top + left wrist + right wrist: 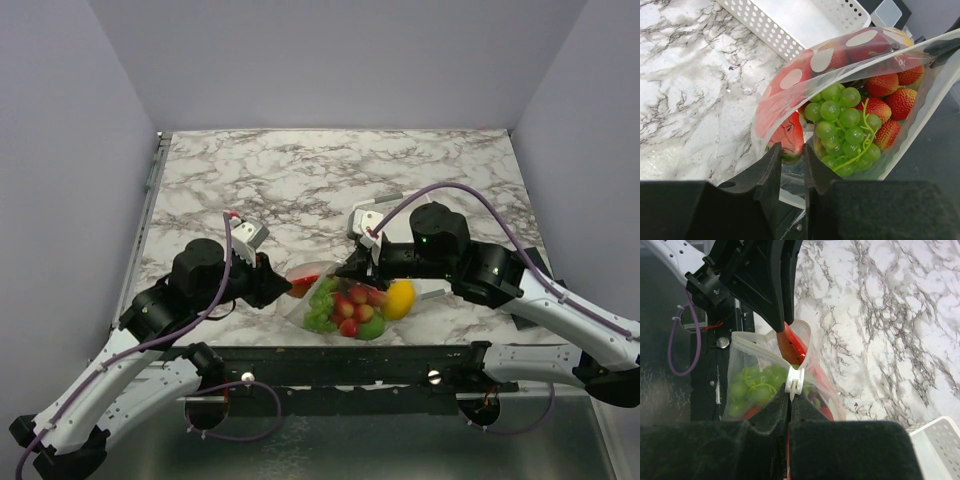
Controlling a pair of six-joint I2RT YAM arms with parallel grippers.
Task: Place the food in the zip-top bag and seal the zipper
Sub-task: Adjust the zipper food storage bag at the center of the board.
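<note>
Bagged: grapes (840, 125), strawberries (890, 100). Zipper (757, 351) unsealed. Left end effector (790, 172) clamps watermelon slice; right end effector (790, 407) clamps zipper.

Top view was lit soft & even from above. The marble table (300, 170) looked bright w/ faint shadows; the bottom strip was dim. In the left wrist view the zip-top bag (790, 95) had some white shine, & the left gripper (791, 155) up close was dark & blurry. Right wrist view's left side was dark.
</note>
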